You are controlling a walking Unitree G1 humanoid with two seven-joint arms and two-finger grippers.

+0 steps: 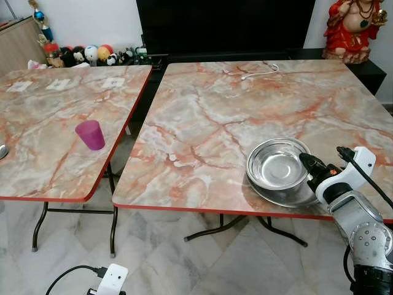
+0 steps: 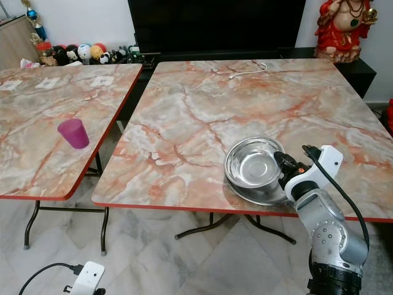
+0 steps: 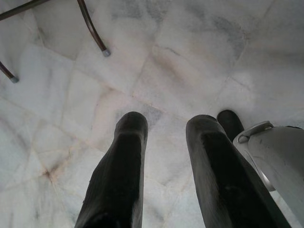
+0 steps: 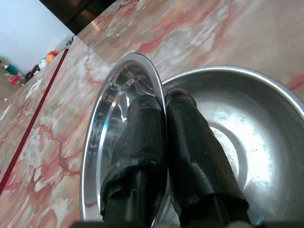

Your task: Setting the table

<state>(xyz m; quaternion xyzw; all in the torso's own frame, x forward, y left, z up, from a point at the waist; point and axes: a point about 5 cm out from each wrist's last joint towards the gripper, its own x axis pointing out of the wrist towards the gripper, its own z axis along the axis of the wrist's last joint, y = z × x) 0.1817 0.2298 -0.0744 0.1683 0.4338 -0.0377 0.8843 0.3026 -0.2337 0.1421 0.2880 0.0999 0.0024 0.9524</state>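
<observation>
A shiny steel bowl [image 1: 279, 165] sits on a steel plate [image 1: 274, 195] near the front edge of the right marble table [image 1: 245, 104]. My right gripper [image 1: 307, 163] is shut on the bowl's near-right rim. In the right wrist view one finger [image 4: 190, 123] lies inside the bowl [image 4: 256, 118] and the other over the plate [image 4: 102, 123]. A purple cup [image 1: 91, 134] stands upright on the left table [image 1: 43, 110]. My left gripper [image 3: 166, 123] hangs open over the marble floor.
A white cable [image 1: 258, 70] lies at the far side of the right table. A red statue [image 1: 353, 27] stands at the back right and small toys [image 1: 86, 54] at the back left. A narrow gap [image 1: 132, 123] separates the two tables.
</observation>
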